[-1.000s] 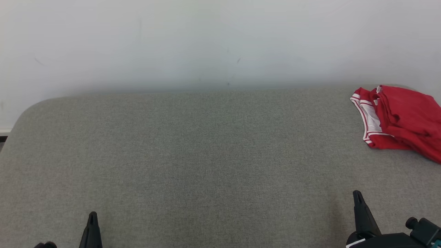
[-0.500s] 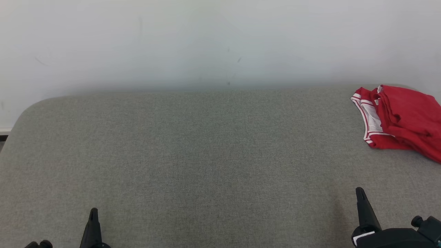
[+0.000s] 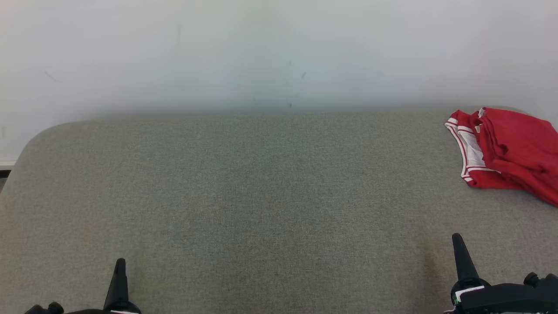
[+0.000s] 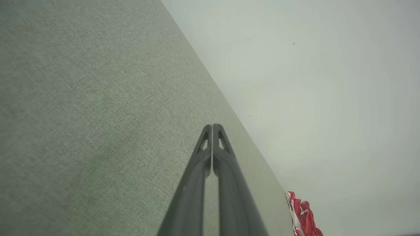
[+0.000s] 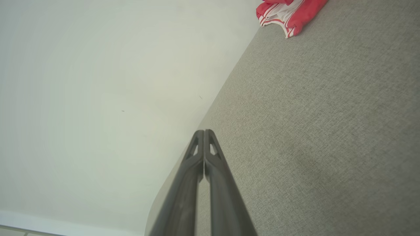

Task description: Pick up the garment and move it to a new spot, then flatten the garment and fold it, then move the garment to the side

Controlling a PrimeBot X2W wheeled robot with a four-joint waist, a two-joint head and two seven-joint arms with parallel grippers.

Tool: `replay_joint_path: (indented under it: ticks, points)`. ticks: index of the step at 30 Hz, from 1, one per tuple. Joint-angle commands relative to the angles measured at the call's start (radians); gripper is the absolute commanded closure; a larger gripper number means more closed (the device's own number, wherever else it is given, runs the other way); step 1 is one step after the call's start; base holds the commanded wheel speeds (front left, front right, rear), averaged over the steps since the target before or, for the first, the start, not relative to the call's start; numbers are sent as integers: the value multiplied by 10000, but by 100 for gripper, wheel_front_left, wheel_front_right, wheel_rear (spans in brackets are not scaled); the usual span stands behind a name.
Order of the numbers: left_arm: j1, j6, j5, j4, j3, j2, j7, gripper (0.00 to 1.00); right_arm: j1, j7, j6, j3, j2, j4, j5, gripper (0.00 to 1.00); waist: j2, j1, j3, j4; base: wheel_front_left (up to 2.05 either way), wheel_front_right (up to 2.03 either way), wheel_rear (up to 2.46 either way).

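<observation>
This is a plain indoor room, most like a lab or test space, though the exact kind cannot be told. A wide counter (image 3: 261, 196) covered in grey woven fabric, with a rounded corner, stands against a blank white wall (image 3: 261, 52) marked by faint scuffs. A pale skirting board (image 5: 49, 225) runs along the wall's foot.

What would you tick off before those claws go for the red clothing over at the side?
1. The red garment lies on the grey surface, far right: ok.
2. The right claw holds nothing: ok.
3. The left claw holds nothing: ok.
4. Claws open for a grab: not ok, both are shut.
5. The stretch between the right claw and the red garment is bare fabric: ok.
6. Whole garment in sight: not ok, its right edge runs off the head view.
</observation>
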Motion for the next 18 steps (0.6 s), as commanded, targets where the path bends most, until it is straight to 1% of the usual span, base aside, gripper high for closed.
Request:
replay_joint_path:
  ticks: [1, 18]
  points:
    - [-204, -74, -247, -55, 46, -6, 59, 100, -201, 55, -11, -56, 9, -65, 249, 100, 0, -1, 2, 2, 0, 0, 0]
    - [-377, -168, -1861, 4, 127, -61, 456, 100, -385, 435, -13, -235, 49, 43, 1761, 100, 0, -1, 25, 25, 0, 0, 0]
